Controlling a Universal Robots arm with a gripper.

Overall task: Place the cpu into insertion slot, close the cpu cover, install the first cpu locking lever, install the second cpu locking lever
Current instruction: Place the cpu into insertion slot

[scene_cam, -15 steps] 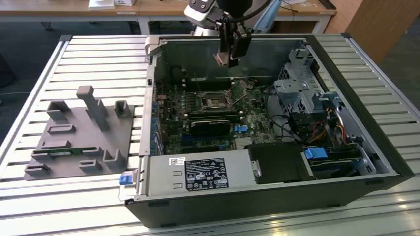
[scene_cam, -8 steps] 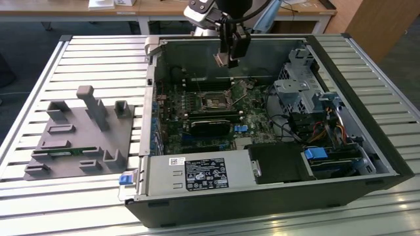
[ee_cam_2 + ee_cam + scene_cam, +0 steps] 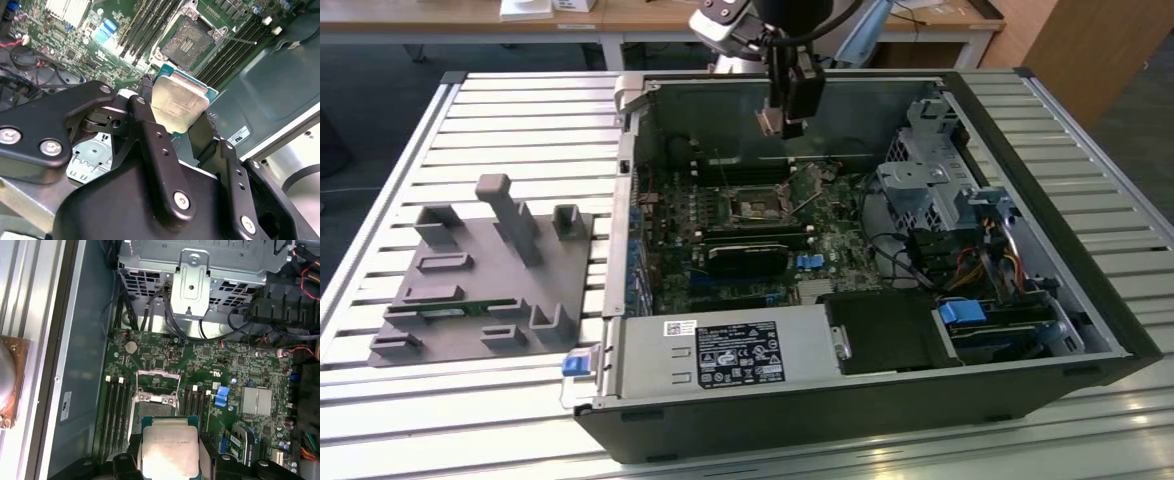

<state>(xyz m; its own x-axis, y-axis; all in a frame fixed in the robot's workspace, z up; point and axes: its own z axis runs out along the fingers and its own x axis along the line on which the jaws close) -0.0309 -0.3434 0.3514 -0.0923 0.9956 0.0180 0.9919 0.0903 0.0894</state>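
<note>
1. grey fixture block [image 3: 480, 270]: on the slatted tabletop [image 3: 400, 150], at 9 o'clock from the case in the exterior view. Its posts and pockets look made to stage parts within the arm's reach.
2. computer case [image 3: 854, 420]: laid on its side with the panel off, so the motherboard [image 3: 720, 235] faces up and can be worked from above.
3. insertion slot [image 3: 754, 206] [image 3: 187, 42]: near the board's middle, with its dark contact field bare and no chip seated.
4. cpu cover [image 3: 156, 385]: swung up off the slot, presumably to leave the seat free.
5. gripper [image 3: 781, 122] [image 3: 175, 105]: hangs over the case at 12 o'clock from the slot, well apart from the board.
6. fingers [image 3: 146, 90]: pinching the cpu [image 3: 179, 102] [image 3: 170, 447] by two opposite edges. The metal face is turned toward both wrist views, a hold that probably spares the contact side and keeps the chip flat. The cpu is in the air, not in the slot.
7. drive cage [image 3: 921, 185]: at 3 o'clock from the slot, with cables [image 3: 987, 265] beside it. It crowds that side, which favours access from above.
</note>
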